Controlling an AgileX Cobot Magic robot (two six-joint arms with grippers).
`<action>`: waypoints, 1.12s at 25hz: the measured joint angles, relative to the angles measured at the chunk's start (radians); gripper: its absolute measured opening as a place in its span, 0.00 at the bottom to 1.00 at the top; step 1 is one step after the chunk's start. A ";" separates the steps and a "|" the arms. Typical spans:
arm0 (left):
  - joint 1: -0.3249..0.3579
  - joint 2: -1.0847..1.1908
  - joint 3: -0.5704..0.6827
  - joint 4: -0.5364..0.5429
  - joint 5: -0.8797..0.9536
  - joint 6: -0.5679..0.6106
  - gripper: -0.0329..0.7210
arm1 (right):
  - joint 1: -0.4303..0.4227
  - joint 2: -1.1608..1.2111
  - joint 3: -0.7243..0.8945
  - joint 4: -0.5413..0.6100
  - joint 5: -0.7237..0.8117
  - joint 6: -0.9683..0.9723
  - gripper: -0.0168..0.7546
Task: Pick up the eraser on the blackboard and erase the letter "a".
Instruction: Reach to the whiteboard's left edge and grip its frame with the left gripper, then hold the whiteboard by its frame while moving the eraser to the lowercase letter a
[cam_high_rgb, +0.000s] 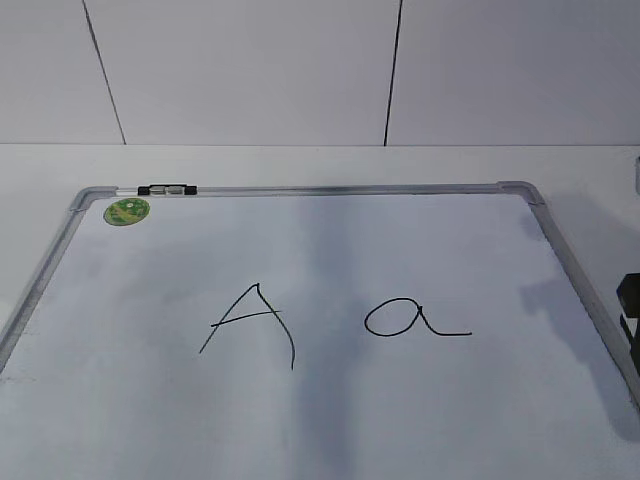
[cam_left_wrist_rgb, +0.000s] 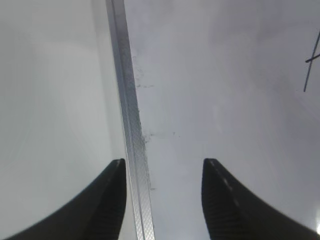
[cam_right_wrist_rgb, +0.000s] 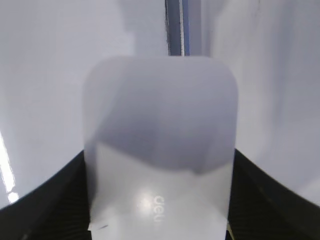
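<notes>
The blackboard (cam_high_rgb: 320, 250) is a white dry-erase board with a grey frame, lying flat. The cursive letter "a" (cam_high_rgb: 405, 318) is drawn right of its centre. My right gripper (cam_right_wrist_rgb: 159, 165) is shut on the white eraser (cam_right_wrist_rgb: 160, 150), one finger against each long side, near the board's frame (cam_right_wrist_rgb: 175, 30). Only a dark part of the right gripper (cam_high_rgb: 630, 310) shows at the right edge of the exterior view, and the eraser is hidden there. My left gripper (cam_left_wrist_rgb: 164, 165) is open and empty over the board's left frame (cam_left_wrist_rgb: 131, 125).
A capital "A" (cam_high_rgb: 252, 325) stands left of the "a"; one of its strokes (cam_left_wrist_rgb: 311, 65) shows in the left wrist view. A black-and-silver marker (cam_high_rgb: 167, 189) lies on the top frame beside a green round sticker (cam_high_rgb: 126, 211). A white wall stands behind the table.
</notes>
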 joint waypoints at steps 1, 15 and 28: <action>0.000 0.041 -0.017 0.004 -0.004 0.000 0.53 | 0.000 0.000 0.000 0.000 0.000 0.000 0.73; 0.150 0.315 -0.111 -0.150 0.000 0.203 0.45 | 0.000 0.000 0.000 0.000 0.000 0.000 0.73; 0.183 0.491 -0.200 -0.237 0.021 0.341 0.45 | 0.000 0.000 0.000 0.002 -0.002 0.000 0.73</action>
